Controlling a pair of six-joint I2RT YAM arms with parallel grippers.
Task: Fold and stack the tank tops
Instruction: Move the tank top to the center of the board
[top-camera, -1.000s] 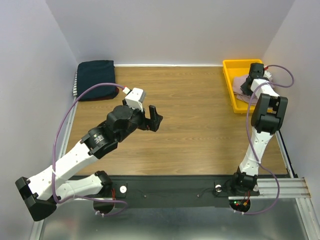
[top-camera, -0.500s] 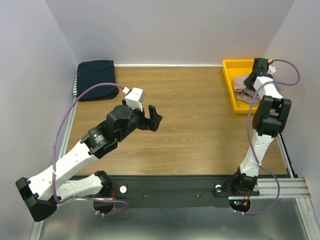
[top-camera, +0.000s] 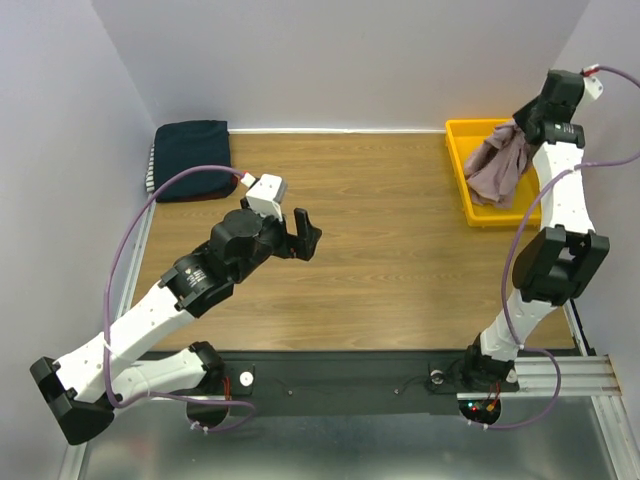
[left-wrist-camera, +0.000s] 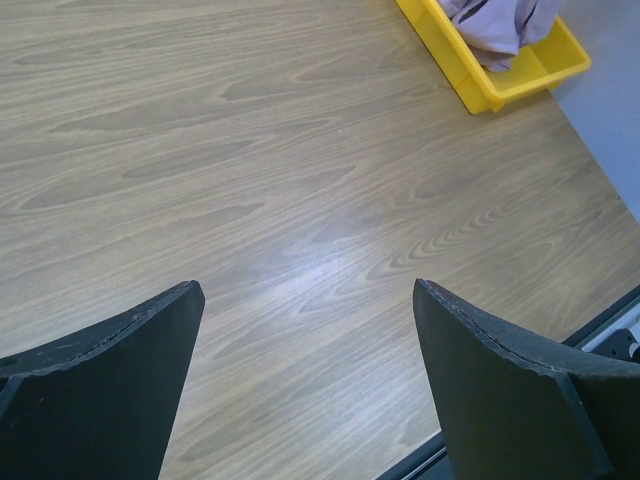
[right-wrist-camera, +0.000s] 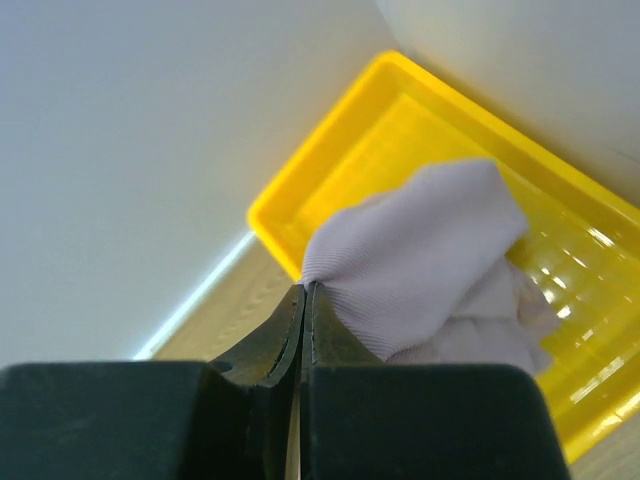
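Observation:
A pale dusty-pink tank top (top-camera: 500, 165) hangs bunched above the yellow tray (top-camera: 461, 150), its lower end trailing into the tray. My right gripper (top-camera: 517, 130) is raised over the tray and shut on the top's upper edge; in the right wrist view the cloth (right-wrist-camera: 420, 260) spills from the closed fingertips (right-wrist-camera: 306, 292). A folded stack with a dark navy tank top (top-camera: 191, 146) uppermost lies at the far left corner, striped edges showing at its left side. My left gripper (top-camera: 304, 233) hovers open over the bare table middle, fingers (left-wrist-camera: 120, 360) wide apart with nothing between them.
The yellow tray (right-wrist-camera: 330, 170) sits against the back wall at the far right. White walls close in the table on three sides. A black rail (top-camera: 350, 380) with both arm bases runs along the near edge.
The right arm rose from low inside the tray and closed its jaws, lifting the pink tank top up with it. The left arm stayed almost still.

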